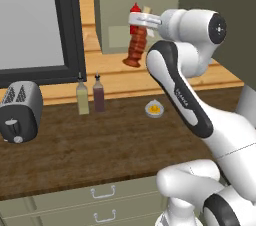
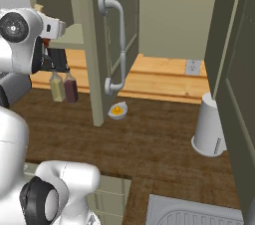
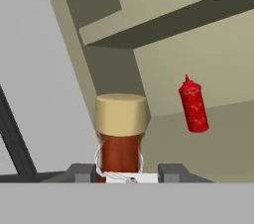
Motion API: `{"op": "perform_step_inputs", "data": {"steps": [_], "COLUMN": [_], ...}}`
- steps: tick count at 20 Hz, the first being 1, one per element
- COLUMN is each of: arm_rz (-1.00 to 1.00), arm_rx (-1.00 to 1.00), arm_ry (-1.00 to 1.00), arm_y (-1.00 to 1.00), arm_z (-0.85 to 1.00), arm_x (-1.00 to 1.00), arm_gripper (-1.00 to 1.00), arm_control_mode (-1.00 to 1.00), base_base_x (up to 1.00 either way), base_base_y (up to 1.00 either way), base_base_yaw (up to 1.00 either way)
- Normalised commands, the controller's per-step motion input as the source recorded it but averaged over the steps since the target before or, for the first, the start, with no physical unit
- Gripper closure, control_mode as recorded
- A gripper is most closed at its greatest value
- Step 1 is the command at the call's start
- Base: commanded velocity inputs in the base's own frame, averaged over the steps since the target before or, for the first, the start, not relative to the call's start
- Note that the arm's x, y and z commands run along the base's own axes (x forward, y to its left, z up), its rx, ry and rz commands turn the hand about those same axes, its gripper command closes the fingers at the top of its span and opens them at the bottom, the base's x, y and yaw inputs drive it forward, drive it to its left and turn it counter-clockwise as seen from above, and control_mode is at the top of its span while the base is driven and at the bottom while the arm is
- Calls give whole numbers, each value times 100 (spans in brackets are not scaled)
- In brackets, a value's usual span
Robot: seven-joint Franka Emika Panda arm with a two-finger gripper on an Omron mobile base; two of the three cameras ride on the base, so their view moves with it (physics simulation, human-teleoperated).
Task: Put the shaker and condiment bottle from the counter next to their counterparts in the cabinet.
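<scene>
**Bottle carried to the shelf**

The cabinet shelf is approached. The condiment bottle is held aloft by its neck, clamped in the gripper. It should be kept upright and set just beside the red squeeze bottle without it being knocked.

The condiment bottle is ridged red-brown with a tan stopper. The squeeze bottle is bright speckled red. The cabinet is grey-olive. The counter has a dark brown wood grain.
</scene>
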Motion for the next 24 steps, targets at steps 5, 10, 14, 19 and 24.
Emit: {"op": "perform_step_inputs", "data": {"steps": [5, 10, 14, 19, 24], "arm_rz": [0, 8, 18, 13, 10], "arm_rx": [0, -8, -19, -18, -16], "arm_ry": [1, -15, -32, -26, -20], "arm_y": [0, 0, 0, -2, -18], "arm_z": [0, 0, 6, 9, 1], "arm_x": [-1, -1, -9, -22, -6], "arm_gripper": [100, 100, 100, 100, 100], "arm_control_mode": [-100, -100, -100, -100, -100], "base_base_x": [0, 0, 0, 0, 0], "base_base_y": [0, 0, 0, 0, 0], "base_base_yaw": [0, 0, 0, 0, 0]}}
